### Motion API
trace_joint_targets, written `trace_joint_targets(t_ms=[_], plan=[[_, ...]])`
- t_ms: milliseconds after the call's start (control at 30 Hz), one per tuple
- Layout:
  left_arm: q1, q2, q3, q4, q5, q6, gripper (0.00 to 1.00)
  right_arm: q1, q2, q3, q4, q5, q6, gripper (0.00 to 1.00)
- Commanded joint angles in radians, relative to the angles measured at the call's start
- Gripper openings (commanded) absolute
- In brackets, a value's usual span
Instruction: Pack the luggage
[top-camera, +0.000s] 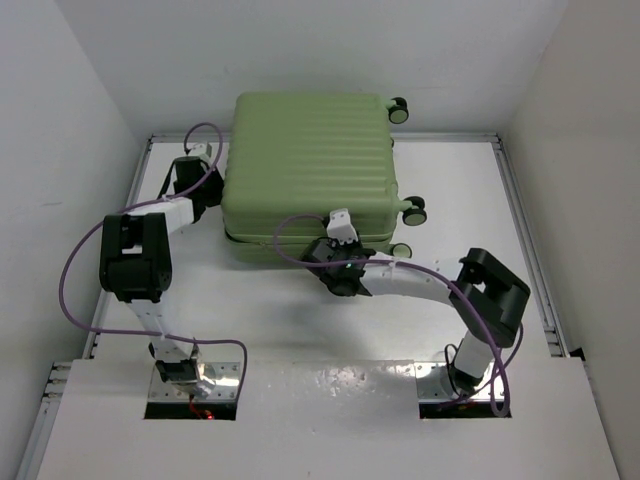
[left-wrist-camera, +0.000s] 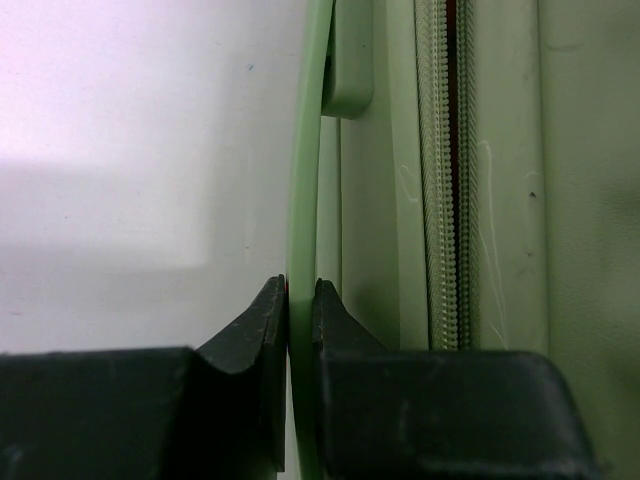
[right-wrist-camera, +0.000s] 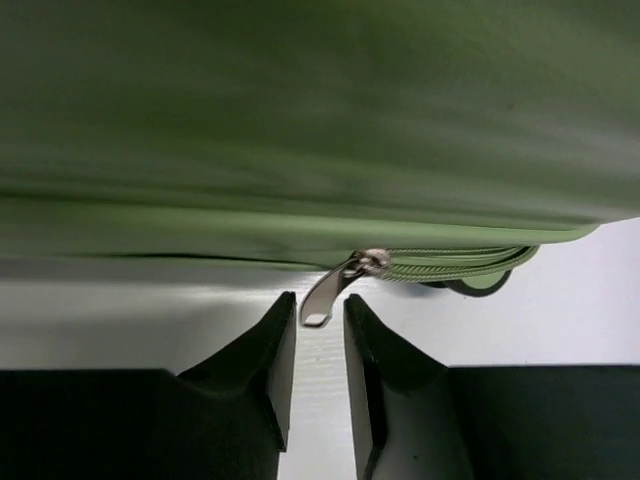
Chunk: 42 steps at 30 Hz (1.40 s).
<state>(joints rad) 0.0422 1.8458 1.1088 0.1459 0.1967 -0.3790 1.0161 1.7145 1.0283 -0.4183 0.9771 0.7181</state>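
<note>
The luggage (top-camera: 310, 160) is a pale-green ribbed suitcase lying flat at the back middle of the table, lid down. My left gripper (top-camera: 212, 187) is at its left side, shut on the thin green side handle (left-wrist-camera: 302, 200), as the left wrist view shows (left-wrist-camera: 300, 300); the zip track (left-wrist-camera: 445, 170) runs beside it. My right gripper (top-camera: 336, 262) is at the near edge of the case. In the right wrist view its jaws (right-wrist-camera: 320, 305) stand slightly apart, with the metal zipper pull (right-wrist-camera: 330, 290) hanging between the fingertips, not clamped. The lining is hidden.
Black caster wheels (top-camera: 399, 110) (top-camera: 413, 210) stick out on the suitcase's right side. White walls enclose the table on the left, back and right. A white board (top-camera: 320, 400) covers the near edge around the arm bases.
</note>
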Motion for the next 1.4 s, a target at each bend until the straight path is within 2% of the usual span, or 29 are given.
trace_joint_targets(t_ms=[0, 33, 67, 133, 267, 333, 533, 667, 733, 1133, 1233, 1267, 1333, 1367], plan=[[0.007, 0.061, -0.058, -0.180, 0.010, -0.038, 0.00, -0.013, -0.012, -0.019, 0.104, 0.070, -0.042, 0.20], [0.018, 0.061, -0.067, -0.171, 0.010, -0.038, 0.00, -0.014, -0.010, -0.016, 0.107, 0.072, -0.051, 0.16], [0.018, 0.061, -0.067, -0.170, 0.010, -0.038, 0.00, -0.023, -0.012, -0.019, 0.116, 0.071, -0.057, 0.08], [0.030, 0.061, -0.076, -0.170, 0.010, -0.038, 0.00, -0.039, -0.023, -0.022, 0.131, 0.067, -0.074, 0.00], [0.051, 0.038, -0.108, -0.170, 0.020, -0.049, 0.00, -0.089, -0.072, -0.092, 0.188, 0.043, -0.135, 0.00], [0.079, 0.018, -0.138, -0.161, 0.011, -0.049, 0.00, -0.103, -0.150, -0.126, 0.230, 0.029, -0.137, 0.00], [0.102, -0.031, -0.170, -0.146, -0.039, -0.020, 0.00, -0.122, -0.341, -0.281, 0.191, -0.080, -0.085, 0.00], [0.111, -0.051, -0.197, -0.158, -0.039, -0.020, 0.00, -0.132, -0.420, -0.385, 0.280, -0.194, -0.121, 0.00], [0.111, -0.069, -0.208, -0.158, -0.048, -0.020, 0.00, -0.160, -0.460, -0.404, 0.340, -0.225, -0.140, 0.00], [0.130, -0.100, -0.256, -0.149, -0.039, -0.001, 0.00, -0.421, -0.552, -0.458, 0.409, -0.520, -0.115, 0.00], [0.130, -0.100, -0.256, -0.158, -0.039, -0.001, 0.00, -0.455, -0.572, -0.445, 0.421, -0.682, -0.100, 0.00], [0.130, -0.100, -0.256, -0.158, -0.030, -0.001, 0.00, -0.455, -0.582, -0.433, 0.394, -0.748, -0.095, 0.05], [0.130, -0.109, -0.267, -0.158, -0.029, -0.011, 0.00, -0.427, -0.630, -0.436, 0.362, -0.744, -0.071, 0.18], [0.130, -0.109, -0.267, -0.158, -0.029, -0.011, 0.00, -0.395, -0.648, -0.427, 0.345, -0.706, -0.062, 0.21]])
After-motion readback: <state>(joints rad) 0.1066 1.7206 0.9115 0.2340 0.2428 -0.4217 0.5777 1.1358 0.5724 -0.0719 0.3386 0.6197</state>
